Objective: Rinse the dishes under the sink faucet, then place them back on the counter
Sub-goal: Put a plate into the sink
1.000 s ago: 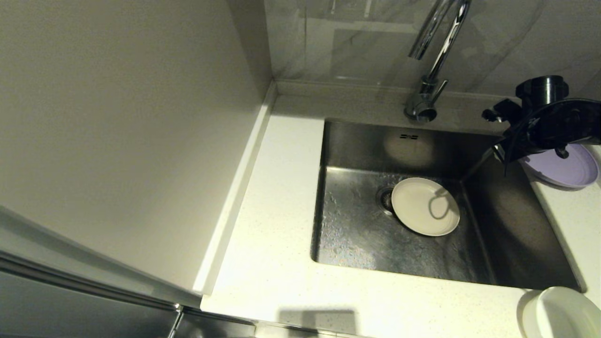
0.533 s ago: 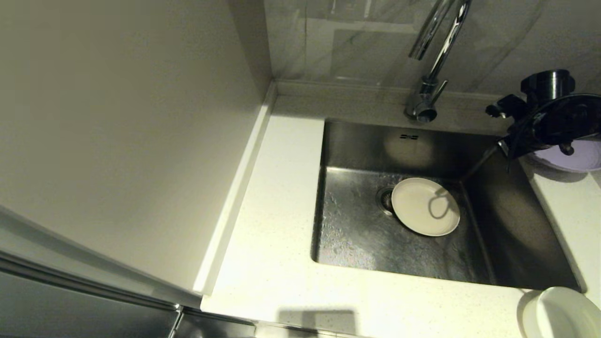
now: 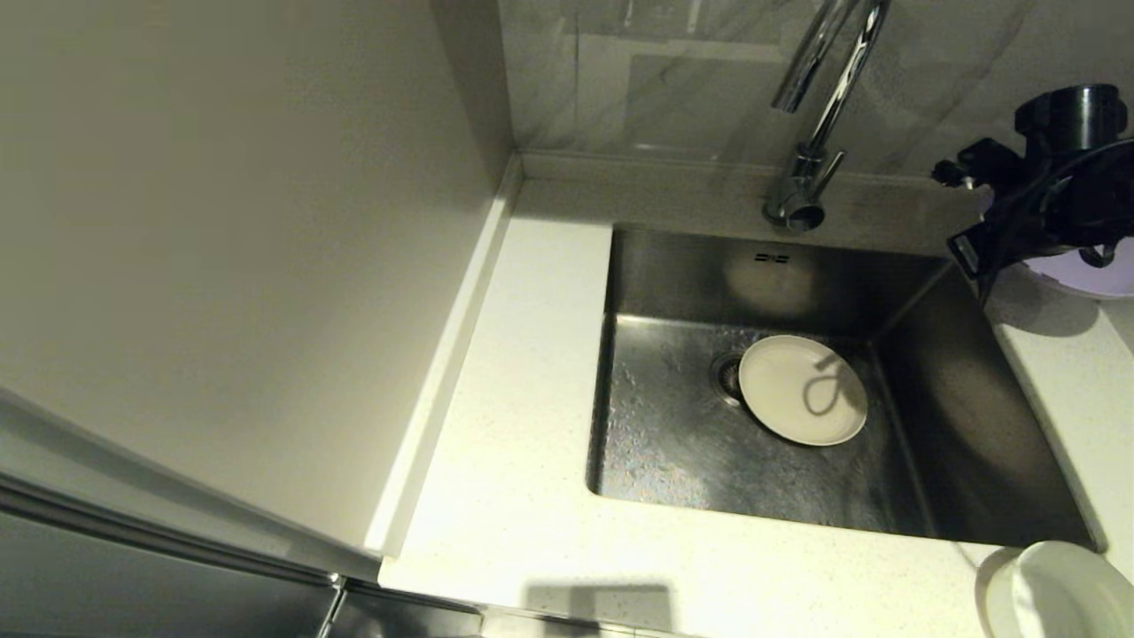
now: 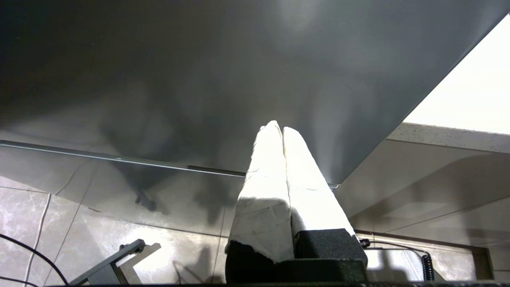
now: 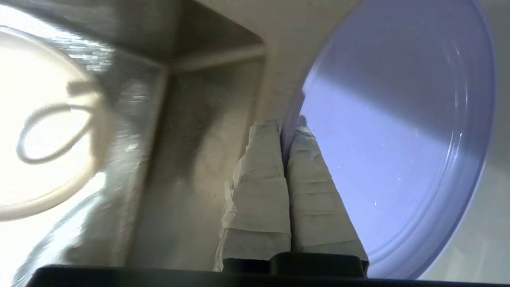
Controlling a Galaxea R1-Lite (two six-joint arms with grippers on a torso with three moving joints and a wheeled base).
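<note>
Step in hand: picking up the lilac plate (image 5: pixel 398 131) for rinsing. Right claw (image 5: pixel 287 129) is clamped on its near rim, one wrapped finger (image 5: pixel 259 175) under the edge, the other on top. In the head view the plate (image 3: pixel 1103 275) shows only as a sliver at the right edge, upper half, mostly hidden behind the black arm, with a shadow on the worktop (image 3: pixel 505 496) below it, so it looks lifted clear.

Left claw (image 4: pixel 282 129) is pressed together on nothing, parked below the worktop edge.

Cream plate (image 3: pixel 803 390) lies flat in the sink (image 3: pixel 673 443), centre-right of frame, overlapping the drain. White bowl (image 3: pixel 1059 594) sits on the worktop, bottom right corner.

Next move, my guess: swing the plate toward frame centre, under the faucet (image 3: pixel 819 106) spout at top centre. Rim pinch only, so keep it slow; a tilt could slip it. No water is visible yet, so the tap needs opening.

Plate: plain, smooth, shallow raised rim, faint specks on the face.
</note>
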